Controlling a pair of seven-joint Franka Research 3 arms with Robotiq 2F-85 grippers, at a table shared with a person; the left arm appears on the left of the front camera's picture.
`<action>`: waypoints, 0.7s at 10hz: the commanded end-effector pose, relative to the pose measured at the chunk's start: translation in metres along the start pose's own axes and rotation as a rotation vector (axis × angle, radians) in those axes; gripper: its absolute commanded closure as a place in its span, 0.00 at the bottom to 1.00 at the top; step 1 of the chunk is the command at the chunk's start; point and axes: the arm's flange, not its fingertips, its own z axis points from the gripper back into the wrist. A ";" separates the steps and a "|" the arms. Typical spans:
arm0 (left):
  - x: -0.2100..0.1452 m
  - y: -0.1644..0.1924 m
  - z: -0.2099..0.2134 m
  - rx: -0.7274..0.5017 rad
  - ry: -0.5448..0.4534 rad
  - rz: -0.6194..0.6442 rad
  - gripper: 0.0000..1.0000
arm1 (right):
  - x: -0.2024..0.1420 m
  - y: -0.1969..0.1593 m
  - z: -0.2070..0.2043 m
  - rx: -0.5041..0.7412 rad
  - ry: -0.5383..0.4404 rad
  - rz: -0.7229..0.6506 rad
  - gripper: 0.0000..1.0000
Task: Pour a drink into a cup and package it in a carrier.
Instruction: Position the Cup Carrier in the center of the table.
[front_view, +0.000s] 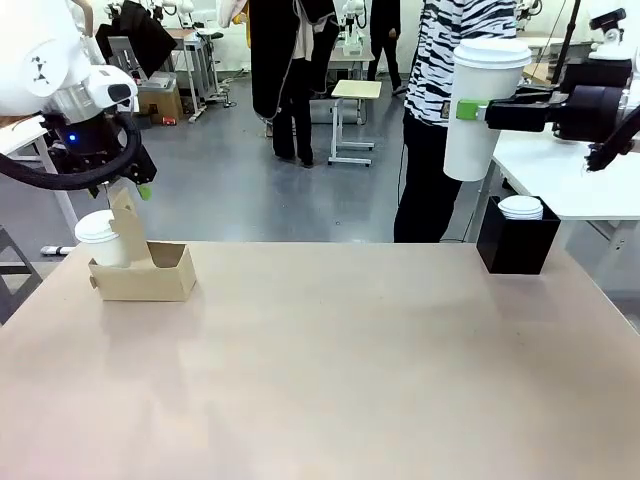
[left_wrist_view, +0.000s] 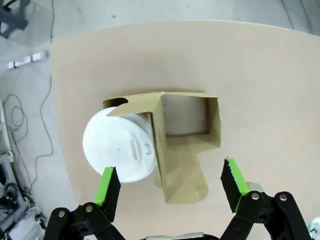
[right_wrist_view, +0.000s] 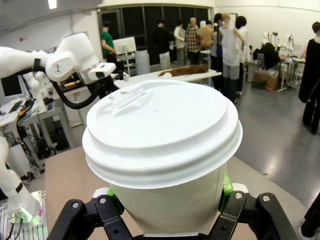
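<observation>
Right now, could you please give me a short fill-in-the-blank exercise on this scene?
1. The right gripper holds a white cup topped with a ____.
2. The carrier holds ____ other cup.
3. The left gripper, above the carrier, has its jaws ____.
Missing words: lid; one; open.

Bare tabletop (front_view: 330, 360) mid-table — carrier (front_view: 165, 282) far left, black box (front_view: 515, 248) far right

Lower half of cup (front_view: 104, 243) behind carrier (front_view: 150, 284) wall
</observation>
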 end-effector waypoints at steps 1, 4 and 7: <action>0.004 0.008 -0.002 0.041 -0.011 0.043 0.00 | 0.004 0.001 0.000 0.000 -0.011 0.000 0.19; 0.009 0.014 -0.009 0.050 -0.008 0.048 0.73 | 0.004 0.001 0.000 0.000 -0.011 0.000 0.19; 0.010 0.011 -0.012 0.046 -0.017 0.054 1.00 | 0.004 0.001 0.000 0.000 -0.011 0.000 0.19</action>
